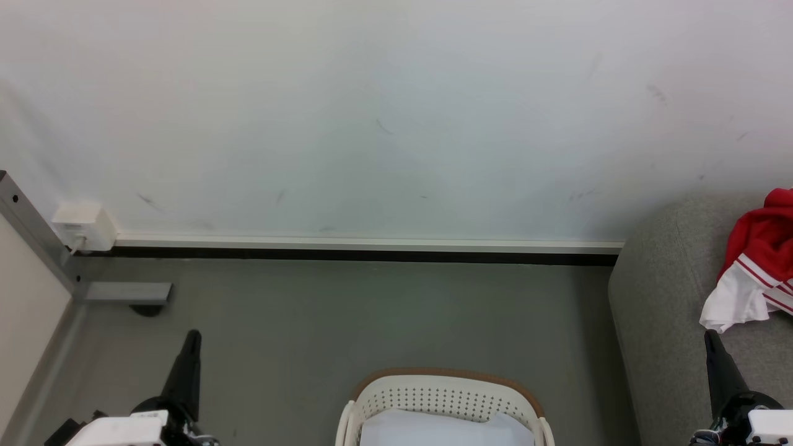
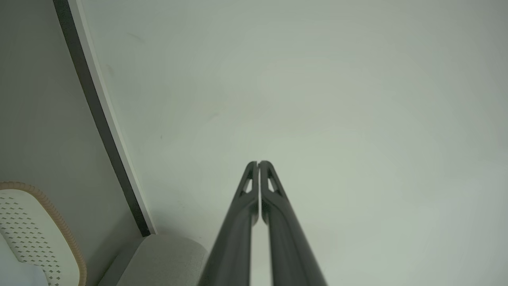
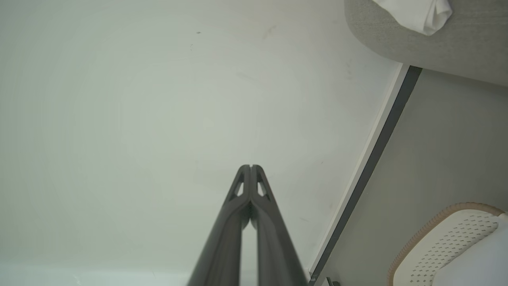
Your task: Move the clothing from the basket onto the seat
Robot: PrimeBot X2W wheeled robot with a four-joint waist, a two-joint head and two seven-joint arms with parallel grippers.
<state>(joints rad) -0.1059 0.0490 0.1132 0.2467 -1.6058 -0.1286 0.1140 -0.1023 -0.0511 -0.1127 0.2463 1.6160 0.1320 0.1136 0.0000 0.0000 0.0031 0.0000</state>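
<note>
The red clothing (image 1: 757,266) with white panels and striped cuffs lies on the grey seat (image 1: 663,297) at the right edge of the head view; a white fold of it (image 3: 420,14) shows in the right wrist view. The cream basket (image 1: 443,396) with its brown rim stands on the floor at bottom centre, a pale white-blue cloth (image 1: 443,430) inside it. My left gripper (image 1: 193,337) is shut and empty at lower left, pointing at the wall (image 2: 258,163). My right gripper (image 1: 709,337) is shut and empty at lower right, just below the clothing (image 3: 251,167).
A white wall (image 1: 396,111) with a dark baseboard (image 1: 365,254) runs across ahead. A grey metal post (image 1: 31,229) with a foot and a white box (image 1: 83,226) stand at the left. Grey floor (image 1: 347,322) lies between the basket and the wall.
</note>
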